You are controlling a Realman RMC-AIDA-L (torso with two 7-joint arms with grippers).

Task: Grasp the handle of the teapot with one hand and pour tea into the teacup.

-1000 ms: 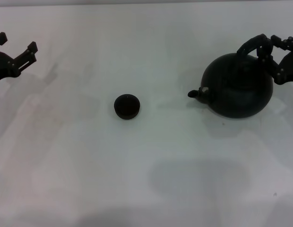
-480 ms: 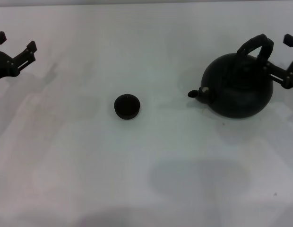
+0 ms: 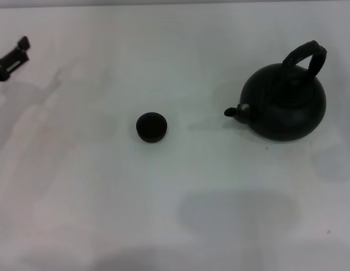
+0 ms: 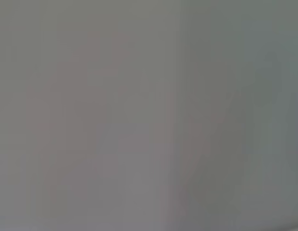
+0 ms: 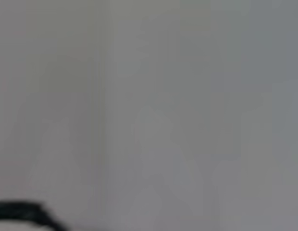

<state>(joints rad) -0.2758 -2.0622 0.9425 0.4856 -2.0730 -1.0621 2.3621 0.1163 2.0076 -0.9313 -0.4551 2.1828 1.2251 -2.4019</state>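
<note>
Only my left claw [image 3: 11,56] is showing, poking in at the far left edge of the head view above the tabletop [image 3: 175,197]; so little of it is in sight that I cannot tell whether its fingers are spread or pressed together. My right claw is not appearing in any view. Over on the right, the teapot [image 3: 285,104] is sitting upright on the tabletop with nothing gripping it, its handle [image 3: 305,56] arching free over the top and its spout pointing toward the teacup [image 3: 151,127]. That cup is standing well apart from the pot, near the middle, far from my left claw too.
</note>
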